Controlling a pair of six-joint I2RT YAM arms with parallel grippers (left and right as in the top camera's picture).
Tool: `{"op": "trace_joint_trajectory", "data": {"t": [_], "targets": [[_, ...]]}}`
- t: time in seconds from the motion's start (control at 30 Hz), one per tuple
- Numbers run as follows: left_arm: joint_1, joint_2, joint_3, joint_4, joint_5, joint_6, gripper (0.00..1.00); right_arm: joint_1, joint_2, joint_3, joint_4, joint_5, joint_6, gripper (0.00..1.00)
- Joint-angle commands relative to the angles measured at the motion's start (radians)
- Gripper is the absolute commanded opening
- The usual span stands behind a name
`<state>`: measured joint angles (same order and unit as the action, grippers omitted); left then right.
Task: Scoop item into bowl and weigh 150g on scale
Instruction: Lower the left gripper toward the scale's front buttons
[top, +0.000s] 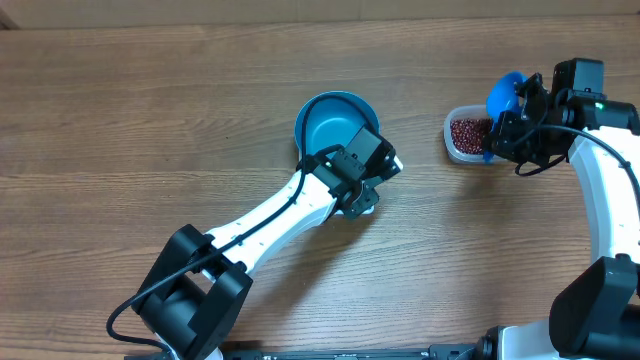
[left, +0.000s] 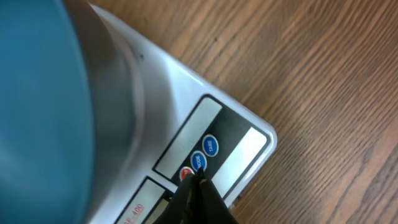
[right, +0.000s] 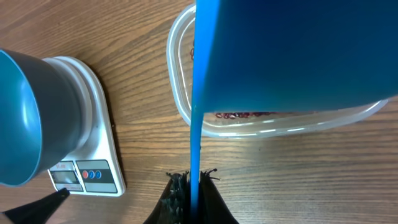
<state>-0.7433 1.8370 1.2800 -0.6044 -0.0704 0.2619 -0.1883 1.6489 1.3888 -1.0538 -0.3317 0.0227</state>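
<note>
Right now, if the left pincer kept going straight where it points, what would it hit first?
Probably the scale: the shut left pincer points at the middle blue button on its front panel, seemingly still a few centimetres above it, though depth is unclear.

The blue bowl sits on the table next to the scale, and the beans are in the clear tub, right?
No. The blue bowl sits on top of the scale, not beside it, as the right wrist view shows. The beans are in the clear tub.
</note>
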Motion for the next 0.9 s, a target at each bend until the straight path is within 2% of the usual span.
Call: {"op": "trace_joint_trajectory", "data": {"t": [0.0,0.17,0.3,0.87], "targets": [[0.011,0.007,-0.055,0.055,0.019,-0.03,0.04,0.004,-0.002,0.005,0.012,0.009,0.0,0.04],[0.012,0.007,-0.154,0.199,0.011,-0.045,0.04,0.004,-0.002,0.004,0.003,0.01,0.0,0.04],[0.015,0.007,-0.165,0.241,0.008,-0.044,0.04,0.004,-0.002,0.005,0.004,0.01,0.0,0.04],[0.06,0.067,-0.166,0.234,0.012,-0.034,0.04,0.004,-0.002,0.005,0.012,0.01,0.0,0.04]]}}
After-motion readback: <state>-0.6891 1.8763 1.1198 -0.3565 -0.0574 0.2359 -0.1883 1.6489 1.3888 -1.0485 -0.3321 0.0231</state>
